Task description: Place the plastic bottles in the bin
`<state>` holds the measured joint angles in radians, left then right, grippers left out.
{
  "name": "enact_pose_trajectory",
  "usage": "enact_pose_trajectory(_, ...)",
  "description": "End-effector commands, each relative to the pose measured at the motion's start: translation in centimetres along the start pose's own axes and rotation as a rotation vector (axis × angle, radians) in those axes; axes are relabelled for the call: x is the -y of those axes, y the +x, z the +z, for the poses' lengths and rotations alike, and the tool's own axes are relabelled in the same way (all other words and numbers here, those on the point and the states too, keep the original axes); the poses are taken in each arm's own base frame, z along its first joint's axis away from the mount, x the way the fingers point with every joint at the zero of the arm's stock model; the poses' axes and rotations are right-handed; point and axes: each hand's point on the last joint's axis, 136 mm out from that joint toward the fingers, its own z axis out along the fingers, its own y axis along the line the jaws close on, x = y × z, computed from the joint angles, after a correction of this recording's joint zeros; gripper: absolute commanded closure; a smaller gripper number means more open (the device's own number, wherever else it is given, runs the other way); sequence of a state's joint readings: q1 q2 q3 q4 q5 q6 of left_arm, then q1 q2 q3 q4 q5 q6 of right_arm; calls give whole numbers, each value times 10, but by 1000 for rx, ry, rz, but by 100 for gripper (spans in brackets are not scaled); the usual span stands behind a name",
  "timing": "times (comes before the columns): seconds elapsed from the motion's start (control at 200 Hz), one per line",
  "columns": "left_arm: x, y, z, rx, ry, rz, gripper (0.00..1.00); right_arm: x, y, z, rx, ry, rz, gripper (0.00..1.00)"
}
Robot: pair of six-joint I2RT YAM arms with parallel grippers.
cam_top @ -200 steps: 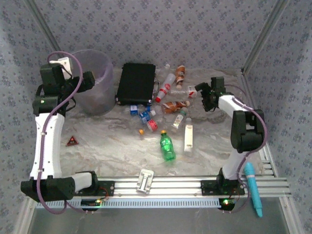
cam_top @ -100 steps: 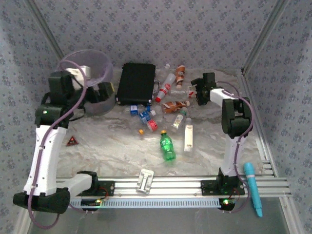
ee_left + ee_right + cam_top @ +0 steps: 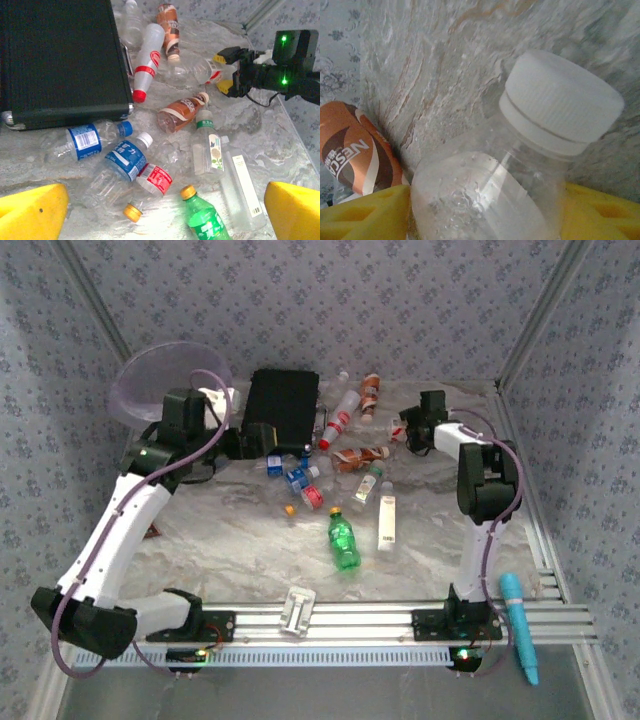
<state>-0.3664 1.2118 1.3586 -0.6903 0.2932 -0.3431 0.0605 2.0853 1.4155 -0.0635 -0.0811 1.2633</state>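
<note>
Pale floral-patterned walls (image 3: 400, 300) rise behind and beside the right gripper (image 3: 405, 430), joined by metal corner posts (image 3: 535, 315), with a brightly lit, marbled grey-white counter (image 3: 230, 540) beneath it.

Your marbled table (image 3: 230, 535) carries a black case (image 3: 282, 410), a scatter of bottles (image 3: 360, 455) beside it, a green bottle (image 3: 343, 543) nearer you.

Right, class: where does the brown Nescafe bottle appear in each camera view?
Top external: brown Nescafe bottle at the far end, right of the black case.
Left wrist: top centre.
Right wrist: left edge, partly cut off.
Shared landmark: the clear bottle between the right gripper's jaws.
</note>
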Motion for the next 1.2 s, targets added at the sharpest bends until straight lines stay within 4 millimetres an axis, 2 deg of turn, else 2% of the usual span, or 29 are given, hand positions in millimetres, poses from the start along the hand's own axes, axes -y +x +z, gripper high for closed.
enact_pose_trajectory(0.0,13,-12,1,37,44,9,0,-8,-18,-23,38,-23,-14,30)
enact_pose_trajectory(0.235,44,-12,25,-4,143,36,0,-17,-36,-68,39,-73,-89,36)
enact_pose_trajectory(0.4,64,-11,47,-47,212,59,0,-18,-40,-110,7,-56,-315,38)
enact_pose_trajectory(0.515,80,-6,65,-81,243,115,0,-28,-30,-141,-72,-79,-491,39)
enact_pose_trajectory(0.575,89,-3,77,-97,267,151,0,-35,-16,-156,-140,-73,-628,39)
enact_pose_trajectory(0.595,93,-3,80,-101,278,161,0,-31,-10,-160,-172,-50,-656,39)
enact_pose_trajectory(0.715,110,8,106,-157,320,223,0,-41,25,-188,-263,-75,-823,41)
enact_pose_trajectory(0.88,120,13,122,-209,355,308,0,-51,81,-213,-380,-144,-975,42)
enact_pose_trajectory(1.004,139,24,131,-244,483,291,0,-63,127,-226,-460,-255,-1061,42)
enact_pose_trajectory(1.099,148,37,138,-283,539,279,0,-72,143,-231,-478,-315,-1062,42)
enact_pose_trajectory(1.194,148,45,145,-304,556,255,0,-79,155,-234,-498,-368,-1057,42)
